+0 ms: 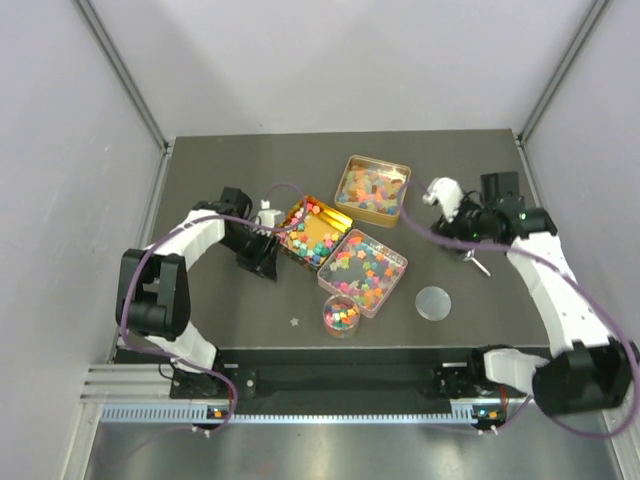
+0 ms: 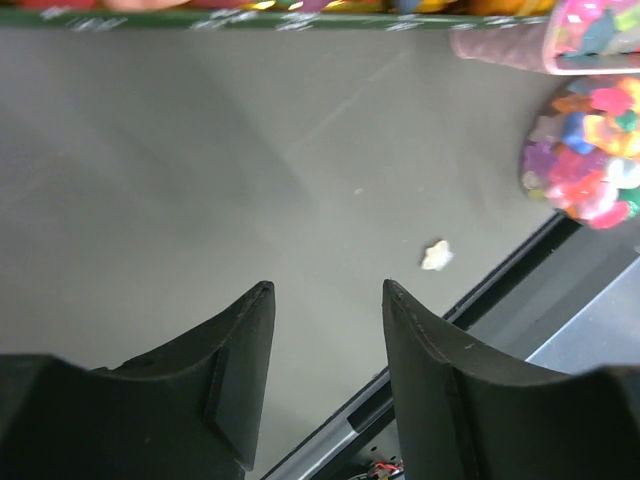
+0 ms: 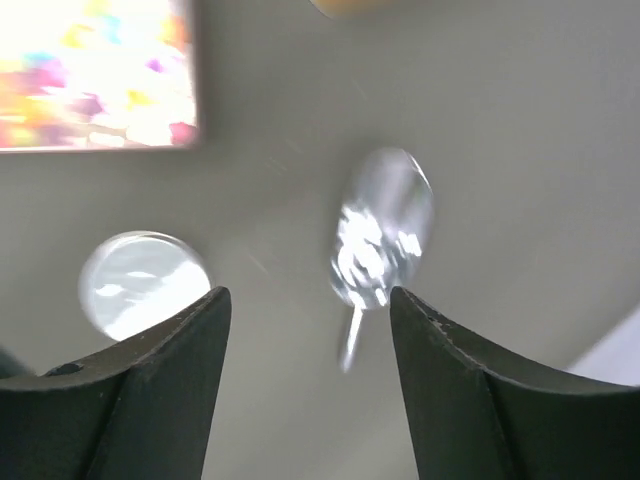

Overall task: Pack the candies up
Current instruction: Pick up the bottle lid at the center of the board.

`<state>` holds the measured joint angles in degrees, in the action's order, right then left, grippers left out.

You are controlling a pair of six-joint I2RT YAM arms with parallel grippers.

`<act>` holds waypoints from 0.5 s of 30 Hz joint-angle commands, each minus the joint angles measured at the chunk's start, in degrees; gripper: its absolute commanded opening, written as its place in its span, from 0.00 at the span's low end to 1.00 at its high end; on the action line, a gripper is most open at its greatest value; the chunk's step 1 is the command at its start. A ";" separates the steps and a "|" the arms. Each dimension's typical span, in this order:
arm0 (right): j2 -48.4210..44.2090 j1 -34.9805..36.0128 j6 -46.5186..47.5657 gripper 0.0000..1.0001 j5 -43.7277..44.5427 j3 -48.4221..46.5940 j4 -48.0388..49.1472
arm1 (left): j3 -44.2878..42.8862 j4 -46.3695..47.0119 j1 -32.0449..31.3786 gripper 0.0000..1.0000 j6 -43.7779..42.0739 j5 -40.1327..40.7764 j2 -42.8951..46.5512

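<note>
Left pincer [image 2: 327,292], jaws wide and empty, hovers at nine o'clock of the candies [image 1: 365,265]. Right pincer [image 3: 308,295] is likewise wide, with a spoon [image 3: 383,225] lying beyond its tips.

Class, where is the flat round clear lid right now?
The flat round clear lid lies, in the top view, toward the right, right of the small candy-filled clear jar and below-right of the pink square tin.

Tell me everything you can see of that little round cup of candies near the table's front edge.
The small round cup looks like clear plastic. It stands upright on the dark table, has no lid on, and is partly filled with multicoloured candies. It sits just in front of the pink square tin, so close that I cannot tell whether they touch. Nothing grips it.
</note>
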<state>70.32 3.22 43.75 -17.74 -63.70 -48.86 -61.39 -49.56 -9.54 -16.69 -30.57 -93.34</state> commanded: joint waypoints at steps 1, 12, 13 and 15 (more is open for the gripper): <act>-8.17 12.13 7.13 0.67 -4.76 6.89 -7.73 | -1.01 -1.23 -0.83 0.54 -1.86 -4.32 4.65; -9.68 16.90 22.95 0.97 -2.66 18.43 -6.69 | -6.47 -0.27 0.05 0.70 -0.10 -5.81 6.60; -9.85 16.90 23.83 0.98 -2.48 19.40 -6.08 | -6.38 -0.36 0.05 0.73 -0.10 -6.34 6.59; -9.94 16.82 26.99 1.00 -2.30 20.19 -5.89 | -5.77 -0.36 0.05 0.77 0.86 -7.05 6.42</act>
<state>61.87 19.62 62.76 -19.99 -44.62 -56.38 -66.32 -49.43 -9.89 -16.53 -34.35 -88.27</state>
